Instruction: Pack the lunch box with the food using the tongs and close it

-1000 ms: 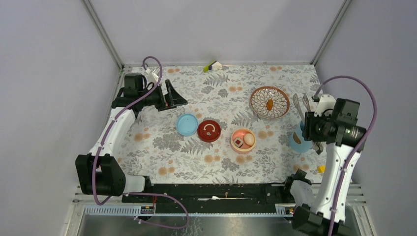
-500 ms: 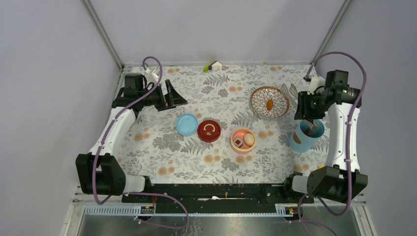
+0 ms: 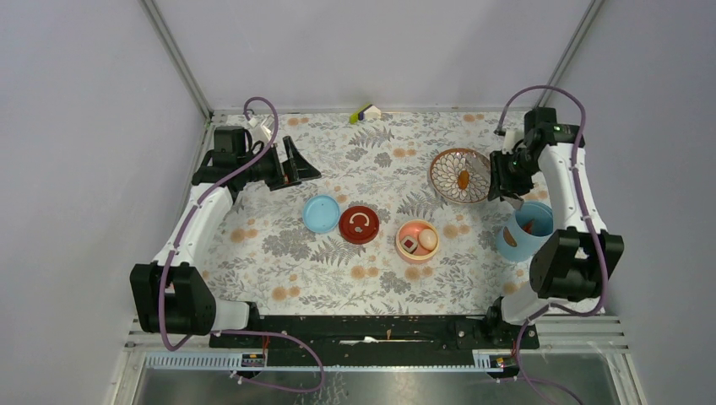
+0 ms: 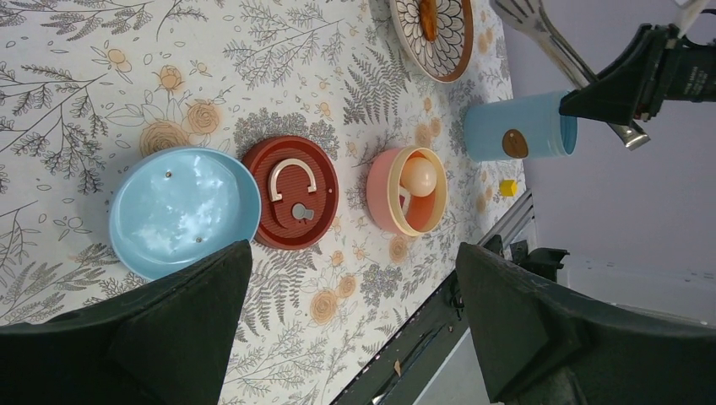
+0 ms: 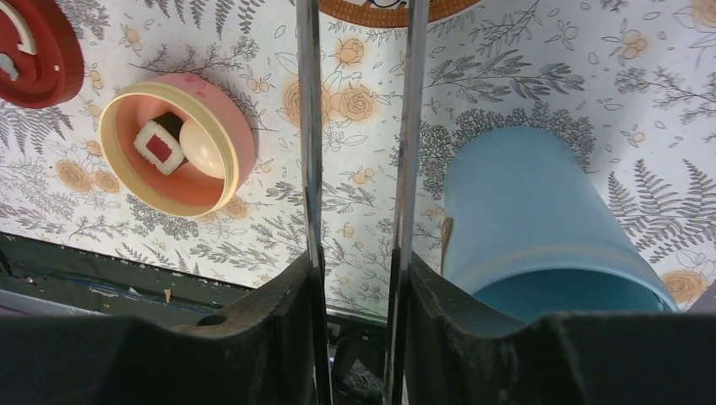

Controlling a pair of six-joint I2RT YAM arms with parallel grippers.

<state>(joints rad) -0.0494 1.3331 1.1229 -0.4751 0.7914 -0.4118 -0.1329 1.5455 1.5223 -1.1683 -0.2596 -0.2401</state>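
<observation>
My right gripper is shut on the silvery tongs; their two arms run forward, slightly apart, with tips out of frame toward the patterned dish. From above, this gripper hangs at the right edge of the dish, which holds a small orange piece. The salmon-pink bowl contains a white egg and a red-and-white chunk. The light-blue shell stands at the right, the light-blue disc at mid-table. My left gripper is open and holds nothing, at the far left.
A dark red round lid lies between the blue disc and the pink bowl. A small yellow cube sits by the near right table edge. A green-and-white item lies at the back edge. Grey walls enclose the table.
The right arm has swung from the near right toward the back, carrying the tongs from beside the blue shell to the dish's right edge. The left arm has not moved.
</observation>
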